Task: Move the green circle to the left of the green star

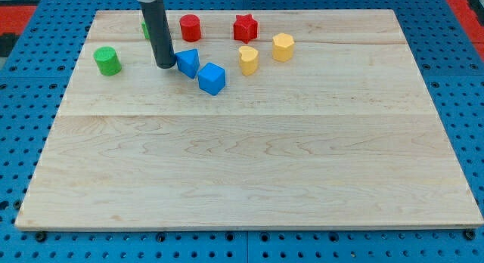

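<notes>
The green circle [107, 60] stands near the view's upper left on the wooden board [249, 165]. The green star [144, 29] is mostly hidden behind the rod; only a green sliver shows at the rod's left edge, up and to the right of the circle. My tip [165, 65] rests on the board to the right of the green circle, just left of a blue triangular block [187, 63], and below the green star.
A blue cube [212, 78] lies right of the blue triangular block. A red cylinder [190, 27] and a red star [245, 27] sit near the view's top. A yellow heart-like block [248, 60] and a yellow hexagon [283, 47] lie right of them.
</notes>
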Action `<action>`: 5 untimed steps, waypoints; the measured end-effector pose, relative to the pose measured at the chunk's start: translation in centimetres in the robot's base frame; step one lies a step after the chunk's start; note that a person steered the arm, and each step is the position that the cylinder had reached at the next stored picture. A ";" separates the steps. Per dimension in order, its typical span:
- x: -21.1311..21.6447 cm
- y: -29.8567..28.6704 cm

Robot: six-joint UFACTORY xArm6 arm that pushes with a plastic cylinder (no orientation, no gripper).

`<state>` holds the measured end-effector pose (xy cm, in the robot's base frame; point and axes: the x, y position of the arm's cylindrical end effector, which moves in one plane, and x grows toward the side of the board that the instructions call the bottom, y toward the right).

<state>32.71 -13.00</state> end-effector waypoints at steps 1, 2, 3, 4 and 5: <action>6.1 -1.6; 7.9 -10.4; 4.2 -11.9; -0.1 -11.7; -1.7 -10.9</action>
<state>31.05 -23.90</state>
